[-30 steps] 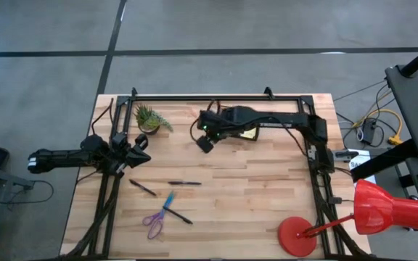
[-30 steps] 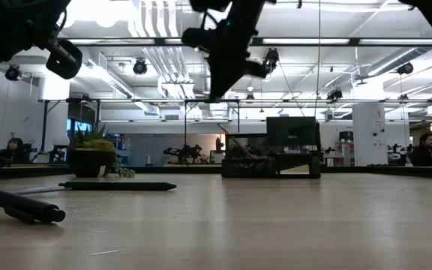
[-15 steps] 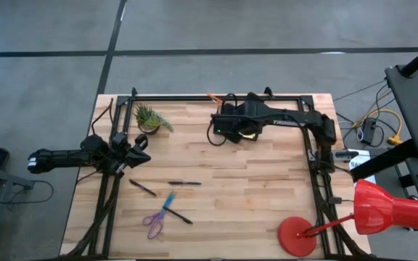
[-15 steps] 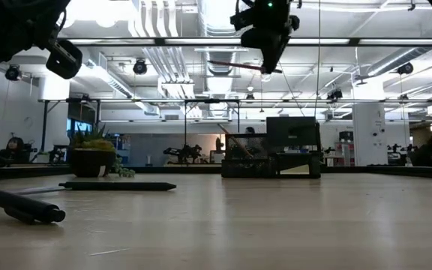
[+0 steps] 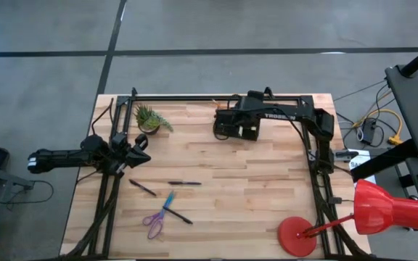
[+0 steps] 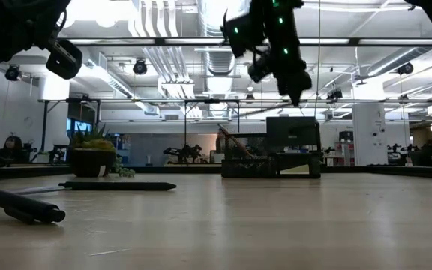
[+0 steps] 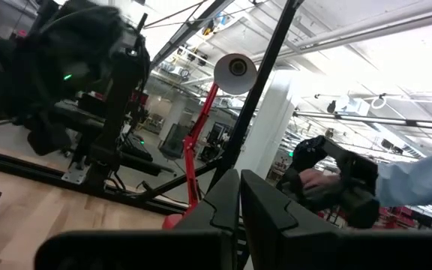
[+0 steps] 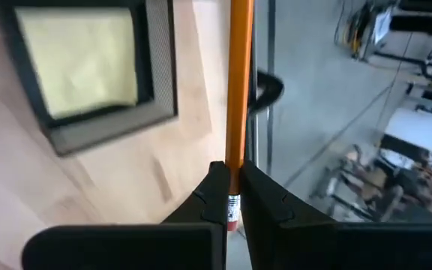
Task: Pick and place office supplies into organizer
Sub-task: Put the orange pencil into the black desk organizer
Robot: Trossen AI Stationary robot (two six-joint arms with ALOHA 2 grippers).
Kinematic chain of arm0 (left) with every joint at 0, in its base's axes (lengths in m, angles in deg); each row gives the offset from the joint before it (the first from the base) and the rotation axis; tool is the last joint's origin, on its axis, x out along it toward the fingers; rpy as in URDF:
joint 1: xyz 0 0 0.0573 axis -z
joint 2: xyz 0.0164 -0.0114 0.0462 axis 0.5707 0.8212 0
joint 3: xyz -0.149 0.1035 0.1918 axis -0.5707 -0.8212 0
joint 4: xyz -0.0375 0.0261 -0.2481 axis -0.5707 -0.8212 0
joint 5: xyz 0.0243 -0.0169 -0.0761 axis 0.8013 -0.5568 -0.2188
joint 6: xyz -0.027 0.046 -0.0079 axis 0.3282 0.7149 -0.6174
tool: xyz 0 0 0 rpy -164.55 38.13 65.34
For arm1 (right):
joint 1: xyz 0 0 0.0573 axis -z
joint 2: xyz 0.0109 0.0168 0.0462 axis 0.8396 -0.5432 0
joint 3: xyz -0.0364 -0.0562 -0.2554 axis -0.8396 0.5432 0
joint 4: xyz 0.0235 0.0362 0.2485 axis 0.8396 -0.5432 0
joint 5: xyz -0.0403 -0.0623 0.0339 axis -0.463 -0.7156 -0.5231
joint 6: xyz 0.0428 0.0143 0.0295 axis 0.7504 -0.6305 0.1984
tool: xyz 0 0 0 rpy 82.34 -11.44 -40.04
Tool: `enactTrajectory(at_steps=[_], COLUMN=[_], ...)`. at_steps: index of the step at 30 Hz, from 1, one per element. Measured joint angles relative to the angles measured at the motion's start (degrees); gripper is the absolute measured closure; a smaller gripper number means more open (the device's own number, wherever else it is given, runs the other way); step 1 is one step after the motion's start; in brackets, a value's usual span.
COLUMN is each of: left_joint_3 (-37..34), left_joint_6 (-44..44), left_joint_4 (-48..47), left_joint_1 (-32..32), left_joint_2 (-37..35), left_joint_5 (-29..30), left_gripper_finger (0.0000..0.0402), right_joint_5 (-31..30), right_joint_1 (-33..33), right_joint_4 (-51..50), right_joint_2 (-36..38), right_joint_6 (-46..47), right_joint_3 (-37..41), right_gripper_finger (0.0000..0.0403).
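Over the far edge of the pale wooden worktop [image 5: 267, 188]: right pincer [image 8: 229, 196] clamped on a slim orange pencil [image 8: 239, 82] near its eraser end, held high above the small black mesh desk organizer [image 5: 239, 127]. Visible in the right wrist view, one low compartment of that organizer with a square yellow sticky-note pad [image 8: 79, 58] lying inside, and the pencil shaft running past that compartment's rim rather than over any opening.

Left pincer [image 7: 238, 196] parked with fingers together and empty at the worktop's left side, well apart from the action.

Still waiting on the worktop near the front-left: purple-handled scissors [image 5: 153, 222] and thin black pens [image 5: 184, 183], with a small green potted plant [image 5: 150, 118] at the back left and a red desk lamp [image 5: 372, 210] at the front right.

Best approach, judging from this: tip the pencil upright, point or eraser down, line it up squarely over the taller back section, lower until well inside the walls, and only then part the fingers. Main risk: releasing while slanted across the rim, sending the pencil rolling off the far edge.
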Motion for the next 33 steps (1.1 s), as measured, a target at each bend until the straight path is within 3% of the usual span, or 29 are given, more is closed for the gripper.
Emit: enactTrajectory(at_steps=[9,13,20,33], left_joint_3=[0.00,0.00,-0.02,0.00], left_joint_6=[-0.02,-0.02,-0.02,-0.01], left_joint_4=[-0.02,-0.02,0.00,0.00], left_joint_1=[0.00,0.00,0.00,0.00], left_joint_2=[-0.07,-0.04,-0.04,-0.07], left_joint_5=[0.00,0.00,-0.01,0.00], left_gripper_finger=[0.0402,0.0402,0.0402,0.0402], right_joint_5=[-6.25,-13.87,-15.46,-16.69], right_joint_1=[-1.29,-1.47,1.67,0.93], right_joint_4=[0.03,0.03,0.05,0.07], right_joint_2=[0.10,0.02,0.02,0.00], right_joint_6=[-10.72,-13.95,-16.12,-27.37], right_joint_3=[3.36,3.09,1.34,2.17], right_gripper_finger=[0.0391,0.0391,0.0390,0.0390])
